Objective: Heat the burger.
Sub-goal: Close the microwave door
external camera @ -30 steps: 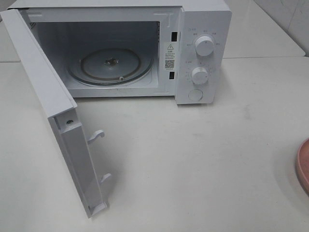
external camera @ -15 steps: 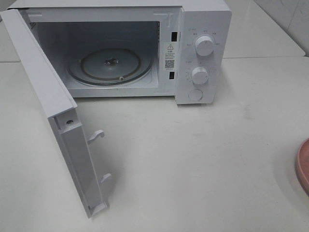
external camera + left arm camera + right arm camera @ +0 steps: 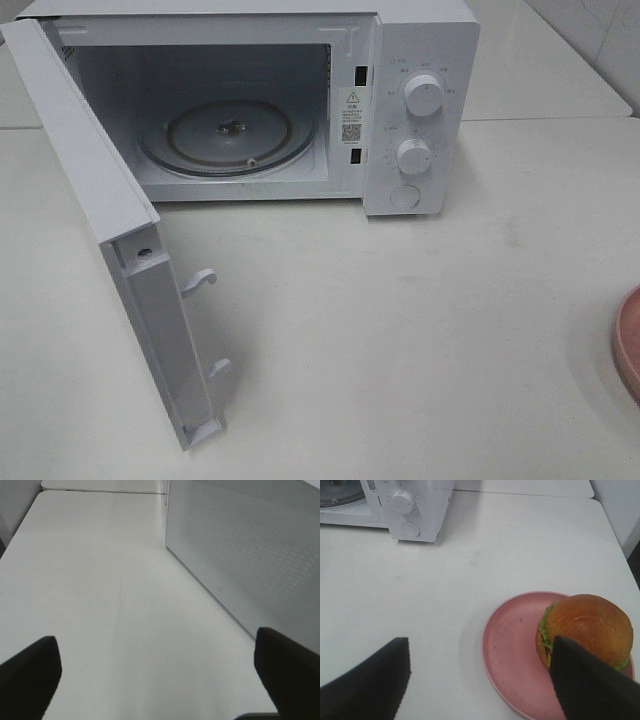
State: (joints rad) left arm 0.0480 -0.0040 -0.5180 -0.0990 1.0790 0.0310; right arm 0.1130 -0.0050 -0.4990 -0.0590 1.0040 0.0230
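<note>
The burger [image 3: 585, 627], with its golden-brown bun and green lettuce frill, sits on a pink round plate [image 3: 512, 652] in the right wrist view. My right gripper [image 3: 480, 680] is open above the table; its dark fingers [image 3: 365, 680] frame the plate, and the burger lies beside one finger. In the exterior high view only the plate's edge [image 3: 628, 340] shows at the right; the burger is out of that view. The white microwave [image 3: 420, 60] stands open with an empty glass turntable [image 3: 228, 135]. My left gripper [image 3: 160, 675] is open over bare table beside the microwave door.
The microwave door [image 3: 120, 260] swings out towards the front left, with two latch hooks [image 3: 200, 282] on its edge. Two knobs [image 3: 424, 97] and a button are on the microwave's right panel. The white table [image 3: 400, 330] joins another table behind.
</note>
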